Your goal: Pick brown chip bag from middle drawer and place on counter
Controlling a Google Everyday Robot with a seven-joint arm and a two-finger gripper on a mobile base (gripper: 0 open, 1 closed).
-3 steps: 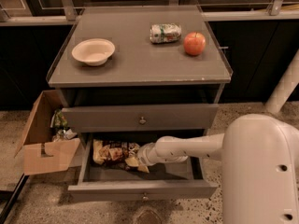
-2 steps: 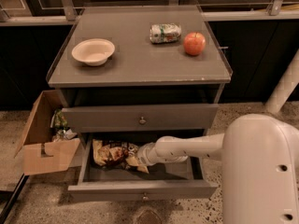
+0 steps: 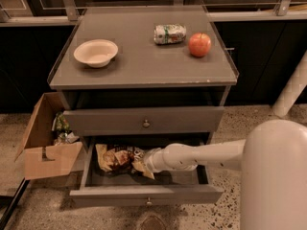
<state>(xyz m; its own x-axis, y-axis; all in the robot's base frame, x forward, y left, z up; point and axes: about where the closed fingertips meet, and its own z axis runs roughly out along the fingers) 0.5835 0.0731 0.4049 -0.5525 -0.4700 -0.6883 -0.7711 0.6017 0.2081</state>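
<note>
Crinkly brown chip bag [image 3: 116, 158] is seen in the open middle drawer [image 3: 144, 195], the claw [image 3: 145, 161] set at its right end, gripping it.

**Bowl, can, apple and box**

1 pale bowl [image 3: 96, 53] sits upright. To the right of the bowl, 1 crushed green-white can [image 3: 170, 33] lies on its side. 1 red apple [image 3: 199, 44] stands just beyond the can, farther right. Below the bowl is the shut upper drawer [image 3: 144, 121]. Below and left of the bowl, an open cardboard box [image 3: 45, 145] stands on the speckled floor [image 3: 29, 200]. The gripper [image 3: 144, 160] is well below the bowl, slightly right.
</note>
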